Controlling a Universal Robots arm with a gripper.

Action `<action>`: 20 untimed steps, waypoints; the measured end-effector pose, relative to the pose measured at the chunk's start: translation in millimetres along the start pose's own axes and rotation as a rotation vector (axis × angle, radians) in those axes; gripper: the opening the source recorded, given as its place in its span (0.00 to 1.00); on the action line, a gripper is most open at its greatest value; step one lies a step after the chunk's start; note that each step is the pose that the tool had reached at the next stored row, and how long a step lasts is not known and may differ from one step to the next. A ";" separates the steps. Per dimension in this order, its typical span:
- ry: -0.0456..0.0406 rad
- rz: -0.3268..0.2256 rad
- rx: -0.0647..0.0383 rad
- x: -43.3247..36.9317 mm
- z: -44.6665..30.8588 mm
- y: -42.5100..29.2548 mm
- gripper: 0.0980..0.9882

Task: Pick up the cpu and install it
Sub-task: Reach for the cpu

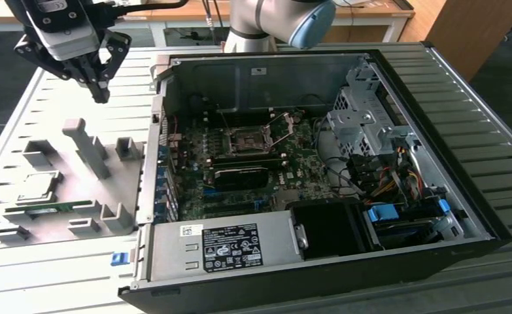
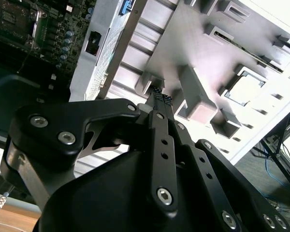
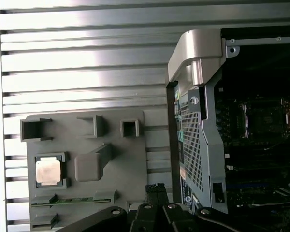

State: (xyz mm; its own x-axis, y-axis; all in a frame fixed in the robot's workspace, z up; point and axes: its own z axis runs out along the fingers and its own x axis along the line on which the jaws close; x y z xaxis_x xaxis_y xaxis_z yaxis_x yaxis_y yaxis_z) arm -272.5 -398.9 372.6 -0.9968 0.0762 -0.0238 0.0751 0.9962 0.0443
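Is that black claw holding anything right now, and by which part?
Nothing is held. The tool hangs empty, fingertips together; the cpu lies in its pocket on the grey tray.

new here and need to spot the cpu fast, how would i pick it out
Beside the open computer case, on the exterior view's left, lies a grey fixture tray. The cpu sits in a square pocket there, next to the memory stick. It is the flat square with a silvery top; the stick is long, thin and green.
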 end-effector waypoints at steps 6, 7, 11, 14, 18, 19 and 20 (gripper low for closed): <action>0.0000 0.000 0.000 3.4 0.6 -0.3 0.01; 0.0000 0.000 0.000 4.0 0.7 -0.3 0.01; 0.0000 0.000 0.000 6.3 1.1 -0.5 0.01; -0.0001 0.000 0.000 8.0 1.4 -0.7 0.01; 0.0000 0.000 0.000 10.3 1.8 -0.9 0.01; 0.0000 0.000 0.000 10.9 1.9 -0.9 0.01; 0.0000 0.000 0.000 11.5 2.0 -1.0 0.01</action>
State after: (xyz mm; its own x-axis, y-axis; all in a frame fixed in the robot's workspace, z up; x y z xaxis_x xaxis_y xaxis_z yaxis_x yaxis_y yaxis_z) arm -284.1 -399.0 370.3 -0.9968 0.0762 -0.0237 0.0751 0.9962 0.0443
